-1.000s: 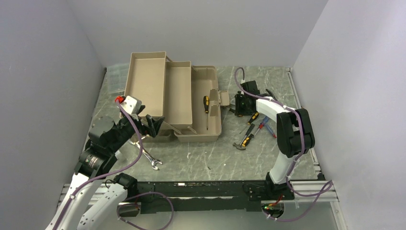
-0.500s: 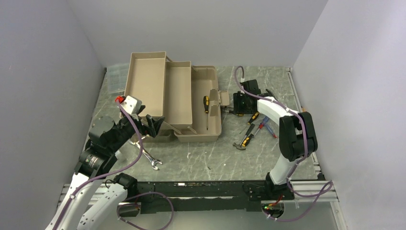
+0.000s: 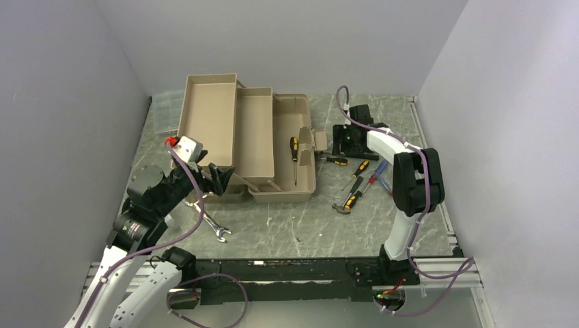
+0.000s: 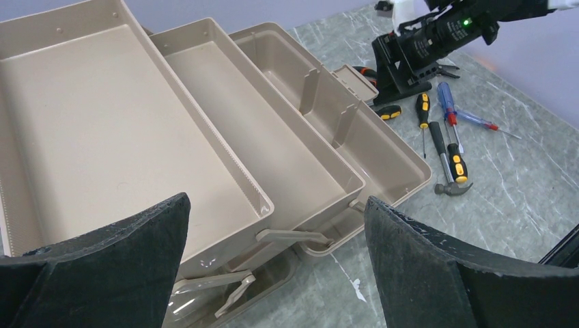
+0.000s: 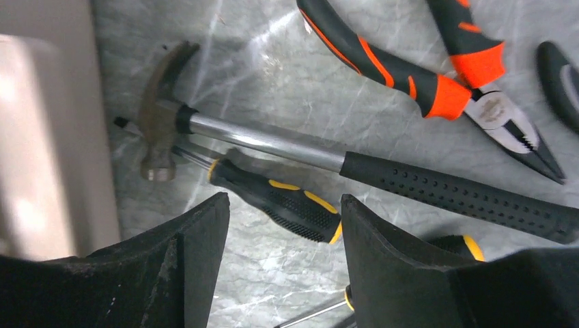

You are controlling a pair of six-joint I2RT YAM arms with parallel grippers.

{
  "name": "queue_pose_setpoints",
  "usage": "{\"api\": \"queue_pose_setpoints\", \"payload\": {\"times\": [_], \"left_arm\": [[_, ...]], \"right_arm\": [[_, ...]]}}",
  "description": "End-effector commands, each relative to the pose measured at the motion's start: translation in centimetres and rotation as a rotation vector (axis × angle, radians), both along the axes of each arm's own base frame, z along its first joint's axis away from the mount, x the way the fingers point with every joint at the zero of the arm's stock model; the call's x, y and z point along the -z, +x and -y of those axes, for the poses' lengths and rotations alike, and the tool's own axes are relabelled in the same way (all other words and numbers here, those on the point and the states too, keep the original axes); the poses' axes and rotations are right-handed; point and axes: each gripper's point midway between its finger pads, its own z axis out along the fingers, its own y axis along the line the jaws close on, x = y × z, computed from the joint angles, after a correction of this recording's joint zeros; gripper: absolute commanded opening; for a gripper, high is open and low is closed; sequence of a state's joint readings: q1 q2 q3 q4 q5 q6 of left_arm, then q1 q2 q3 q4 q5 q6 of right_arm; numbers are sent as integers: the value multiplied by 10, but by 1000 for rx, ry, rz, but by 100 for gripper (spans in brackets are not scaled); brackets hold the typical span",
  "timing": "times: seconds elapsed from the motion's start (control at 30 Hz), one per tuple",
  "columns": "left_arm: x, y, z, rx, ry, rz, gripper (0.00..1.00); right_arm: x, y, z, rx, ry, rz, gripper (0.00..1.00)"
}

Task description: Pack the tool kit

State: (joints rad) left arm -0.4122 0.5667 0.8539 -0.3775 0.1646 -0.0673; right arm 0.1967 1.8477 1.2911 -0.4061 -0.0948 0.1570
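From above, the toolbox (image 3: 254,137) stands open at the back left of the table (image 3: 307,225). It is tan plastic, with two shallow trays folded out in steps to the left of its deep base, and both trays are bare. A long screwdriver (image 3: 294,158), black and yellow, lies lengthwise in the base. A steel wrench (image 3: 213,226) lies on the table in front of the box, beside the left arm. The left gripper (image 3: 217,179) hangs at the box's near left corner. The right gripper (image 3: 345,142) points down just right of the box, over loose tools, with a small hammer (image 3: 348,201) nearer the arms. In the left wrist view the black fingers (image 4: 102,266) stand wide apart with nothing between them. Beyond them the trays show ribbed rims and flat hinge arms, and a strip of tan lid (image 4: 198,301) sits underneath. A blue-handled screwdriver (image 4: 447,109) lies to the right, on the table. In the right wrist view the jaws are apart and grip nothing. A short screwdriver (image 5: 280,198) with a black-and-yellow handle lies on the table below the gap. Just beyond it is a large hammer (image 5: 273,140) with a steel shaft and a dotted black grip, its head close to the box's tan wall. Black-and-orange pliers (image 5: 410,75) lie farther off.
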Motion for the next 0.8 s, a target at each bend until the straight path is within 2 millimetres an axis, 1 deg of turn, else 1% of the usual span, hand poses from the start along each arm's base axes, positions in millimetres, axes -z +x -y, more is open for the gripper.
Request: {"api": "queue_pose_setpoints", "payload": {"times": [0.0,0.1,0.2,0.3,0.4,0.5,0.6,0.7,0.77], "left_arm": [[-10,1,4,18,-14,40,99],[-11,2,4,19,-13,41,99],[-11,2,4,20,-14,41,99],[-12,2,5,24,-16,42,99],[-10,2,6,28,-14,36,99],[-11,2,6,28,-15,37,99],[-11,1,6,27,-16,39,99],[-11,1,5,26,-14,39,99],[-11,1,5,23,-15,41,99]], "right_arm": [[10,2,-8,-62,77,-31,63],[17,-9,-16,-93,124,-63,62],[18,-24,-21,-103,162,-66,62],[26,-39,-22,-105,157,-94,61],[35,-49,-22,-102,115,-126,60],[41,-54,-19,-84,78,-137,60],[46,-53,-21,-86,51,-148,54],[51,-56,-24,-98,3,-168,53],[52,-61,-27,-104,-24,-171,50]]}}
